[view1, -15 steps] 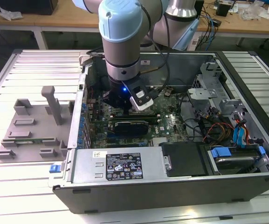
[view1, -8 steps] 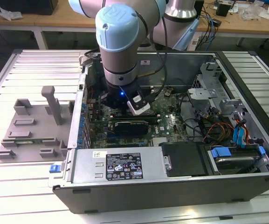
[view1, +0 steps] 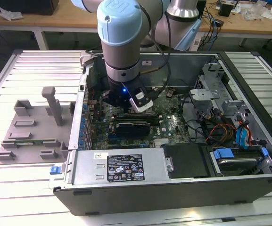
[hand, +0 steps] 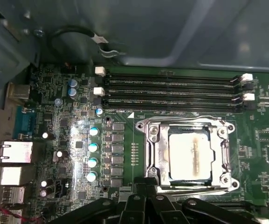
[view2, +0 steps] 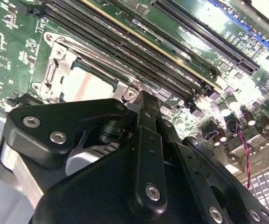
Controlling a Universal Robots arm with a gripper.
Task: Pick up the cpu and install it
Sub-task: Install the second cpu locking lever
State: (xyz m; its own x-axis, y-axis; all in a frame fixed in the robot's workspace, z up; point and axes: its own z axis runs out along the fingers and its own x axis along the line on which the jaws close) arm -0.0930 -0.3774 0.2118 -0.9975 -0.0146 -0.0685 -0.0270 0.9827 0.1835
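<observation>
The cpu lies flat inside the socket frame on the motherboard, beside the memory slots. End effector hovers just above the socket's edge, fingers pressed together, holding nothing. Risks: a slightly skewed chip bending pins; the dark linkage catching the frame or nearby capacitors.

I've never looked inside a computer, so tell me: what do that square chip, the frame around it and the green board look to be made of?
The cpu top looks like brushed metal, pale silver with a soft glare. The socket frame seems polished steel: bright, mirror-like edges. The green board looks like lacquered fibreglass or similar, glossy, with fine printed lines.
</observation>
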